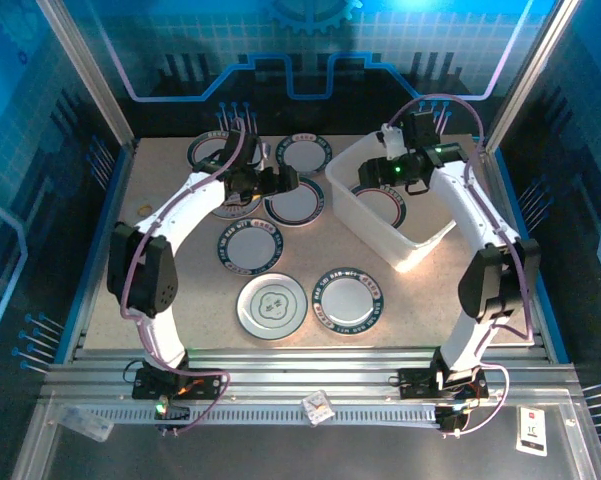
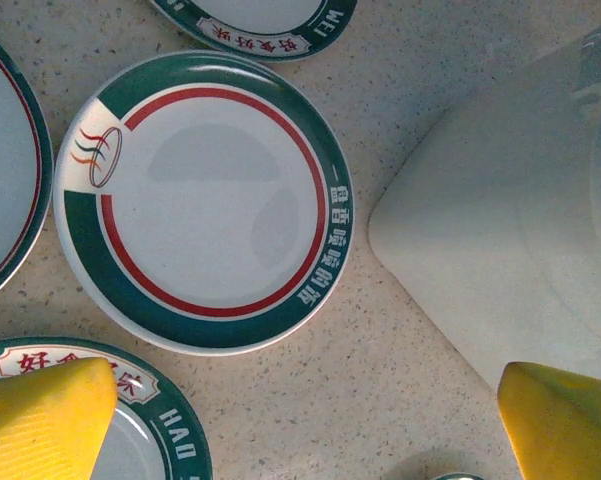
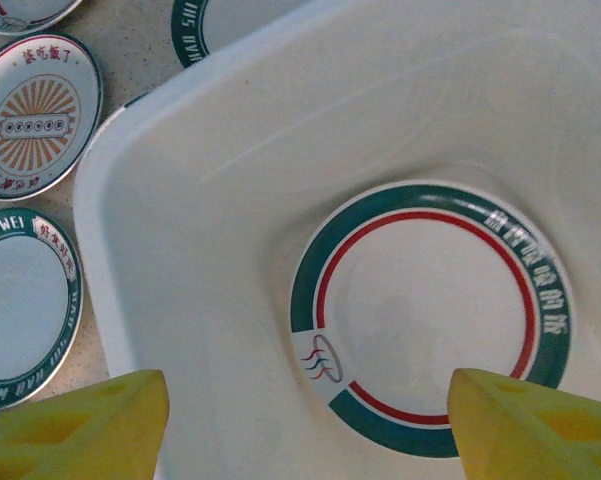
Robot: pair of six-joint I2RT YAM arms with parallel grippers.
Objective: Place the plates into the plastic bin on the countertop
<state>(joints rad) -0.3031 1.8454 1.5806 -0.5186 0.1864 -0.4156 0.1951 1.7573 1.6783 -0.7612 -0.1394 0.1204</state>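
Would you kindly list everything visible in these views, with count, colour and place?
plates: at least seven, pale centres with dark green rims, on the countertop, left of and nearer than the plastic bin.
plate: one, white with green and red rim, flat inside the bin.
plastic bin: one, translucent white, right rear of the countertop.
countertop: one, beige speckled, under everything.
white tags: three, on the near metal ledge.
arms: two, white and black, reaching in from the near edge.
left hand: one, yellow fingers, open above the plates.
right hand: one, yellow fingers, open above the bin.
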